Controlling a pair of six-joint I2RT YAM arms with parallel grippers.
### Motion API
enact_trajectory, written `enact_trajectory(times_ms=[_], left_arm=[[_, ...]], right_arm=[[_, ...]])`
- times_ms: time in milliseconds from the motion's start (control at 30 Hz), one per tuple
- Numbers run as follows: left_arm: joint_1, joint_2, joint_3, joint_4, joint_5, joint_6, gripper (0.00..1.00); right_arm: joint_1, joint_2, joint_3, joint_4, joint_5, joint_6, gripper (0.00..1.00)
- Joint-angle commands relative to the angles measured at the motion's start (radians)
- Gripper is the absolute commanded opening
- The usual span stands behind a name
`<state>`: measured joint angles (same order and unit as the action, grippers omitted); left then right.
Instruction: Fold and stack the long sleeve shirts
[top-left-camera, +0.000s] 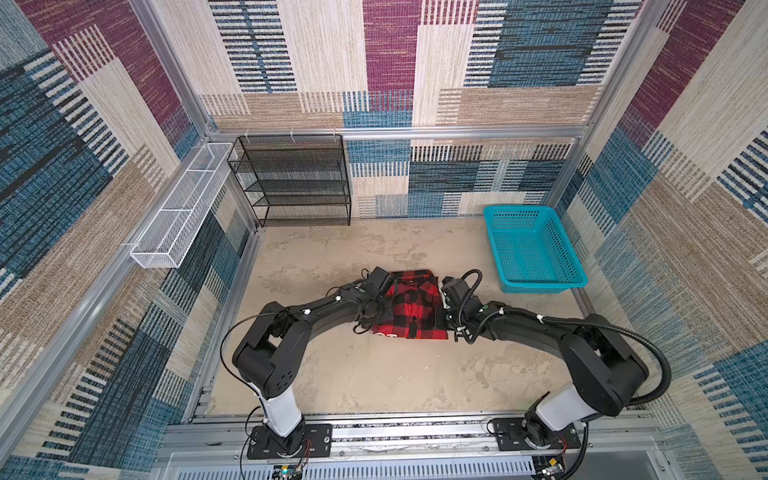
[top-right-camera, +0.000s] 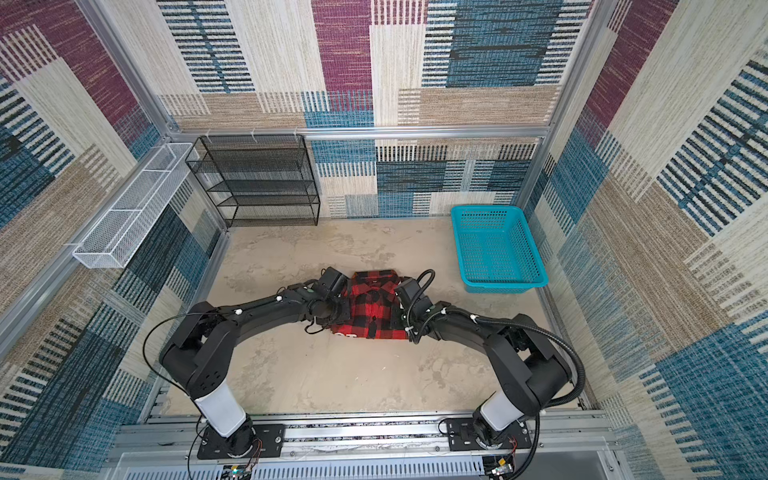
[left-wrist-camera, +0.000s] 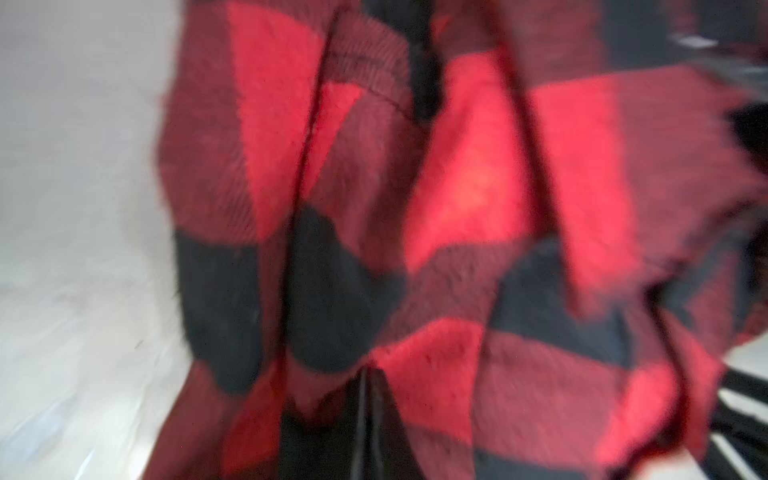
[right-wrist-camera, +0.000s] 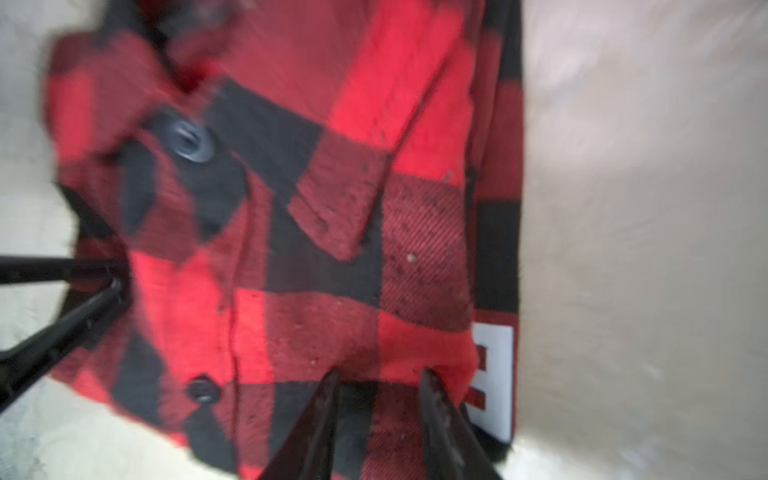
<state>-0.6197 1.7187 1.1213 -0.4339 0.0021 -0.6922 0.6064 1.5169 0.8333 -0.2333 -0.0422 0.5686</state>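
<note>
One basket (top-left-camera: 540, 286) near shirt (top-left-camera: 415, 307)

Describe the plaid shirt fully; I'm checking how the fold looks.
The shirt is soft red-and-black buffalo-check flannel with dark buttons and white block lettering at its near edge. It lies folded into a compact rectangle, collar at the far end, flat on the beige table. The left gripper is at its left edge. The right gripper, jaws apart, sits at its right side.
</note>
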Motion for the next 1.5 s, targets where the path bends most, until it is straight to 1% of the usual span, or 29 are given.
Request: enact_trajectory(times_ms=[0, 67, 133, 200, 300, 400, 467, 533, 600, 767, 867, 900, 1033, 1133, 1233, 1333, 1467], left_arm=[[0.022, -0.066, 0.083, -0.163, -0.008, 0.039, 0.20], [0.046, -0.088, 0.136, -0.199, 0.000, 0.074, 0.24], [0.083, -0.086, 0.180, -0.188, 0.061, 0.103, 0.24], [0.123, -0.058, 0.213, -0.148, 0.147, 0.117, 0.20], [0.157, 0.011, 0.243, -0.068, 0.245, 0.123, 0.15], [0.177, 0.095, 0.262, 0.014, 0.347, 0.097, 0.11], [0.179, 0.143, 0.263, 0.062, 0.384, 0.075, 0.10], [0.179, 0.183, 0.259, 0.093, 0.390, 0.059, 0.09], [0.180, 0.219, 0.245, 0.102, 0.361, 0.053, 0.08], [0.185, 0.305, 0.206, 0.119, 0.264, 0.059, 0.06], [0.197, 0.336, 0.213, 0.115, 0.259, 0.058, 0.06], [0.199, 0.330, 0.214, 0.115, 0.263, 0.055, 0.08], [0.208, 0.241, 0.232, 0.076, 0.246, 0.058, 0.19], [0.224, 0.174, 0.280, 0.003, 0.248, 0.074, 0.22], [0.232, 0.129, 0.320, -0.042, 0.237, 0.107, 0.26], [0.247, 0.143, 0.373, -0.065, 0.296, 0.148, 0.29], [0.268, 0.247, 0.467, -0.104, 0.431, 0.210, 0.33]], right_arm=[[0.000, -0.058, 0.087, -0.127, 0.036, -0.051, 0.40], [0.000, -0.079, 0.132, -0.137, 0.030, -0.066, 0.41], [0.001, -0.070, 0.176, -0.134, 0.022, -0.083, 0.41], [0.000, -0.029, 0.218, -0.124, 0.027, -0.094, 0.40], [-0.001, 0.057, 0.243, -0.077, 0.017, -0.093, 0.38], [-0.001, 0.134, 0.259, -0.005, -0.021, -0.079, 0.36], [0.000, 0.183, 0.274, 0.038, -0.054, -0.069, 0.36], [0.000, 0.234, 0.288, 0.065, -0.077, -0.062, 0.35], [0.000, 0.288, 0.307, 0.075, -0.083, -0.058, 0.34], [0.000, 0.391, 0.325, 0.073, -0.038, -0.058, 0.32], [0.001, 0.414, 0.337, 0.057, -0.019, -0.059, 0.31], [0.000, 0.409, 0.342, 0.050, -0.015, -0.062, 0.32], [0.000, 0.339, 0.370, 0.009, -0.002, -0.072, 0.39], [0.000, 0.278, 0.392, -0.032, 0.015, -0.085, 0.45], [-0.003, 0.232, 0.431, -0.095, 0.063, -0.103, 0.47], [-0.023, 0.226, 0.479, -0.157, 0.081, -0.120, 0.49], [-0.069, 0.250, 0.508, -0.188, 0.090, -0.125, 0.50]])
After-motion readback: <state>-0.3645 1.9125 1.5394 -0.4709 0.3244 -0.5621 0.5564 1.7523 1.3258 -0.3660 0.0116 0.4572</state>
